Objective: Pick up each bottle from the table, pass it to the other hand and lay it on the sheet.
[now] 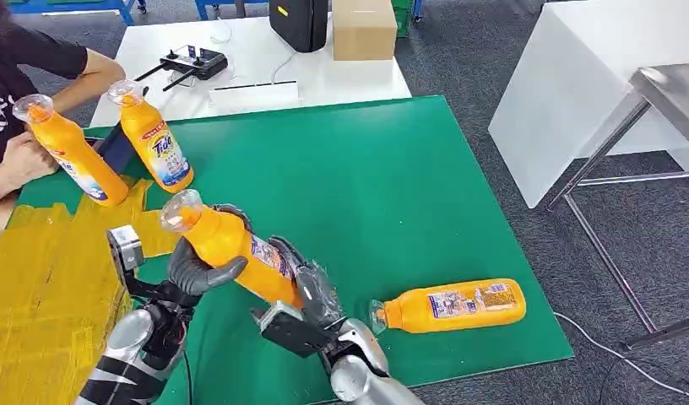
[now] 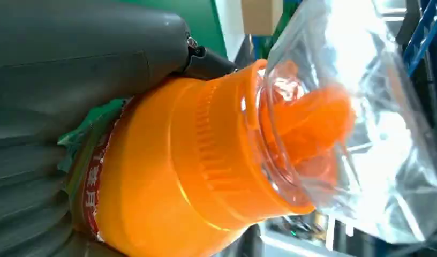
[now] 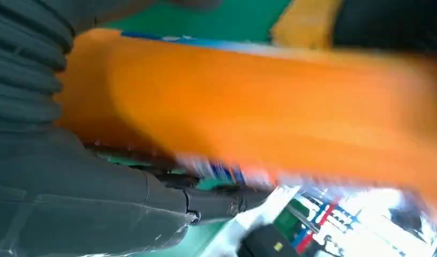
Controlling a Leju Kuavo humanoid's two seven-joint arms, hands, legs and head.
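Mid-handover above the green desk (image 1: pixel 392 169), the left robot hand (image 1: pixel 198 272) grips the upper body of a tilted orange bottle (image 1: pixel 231 240) while the right robot hand (image 1: pixel 311 295) lets go of its lower end, only the left closed on it. A release by one before the other is secure could drop it short of the yellow sheet (image 1: pixel 46 287). Another bottle (image 1: pixel 455 305) lies on the desk, and two capped bottles (image 1: pixel 155 139) stand near a seated person (image 1: pixel 20 93); their contents cannot be judged.

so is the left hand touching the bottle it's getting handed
Touching. The head view shows the left hand wrapped around the bottle near its neck, while the right hand lets go of the lower end.
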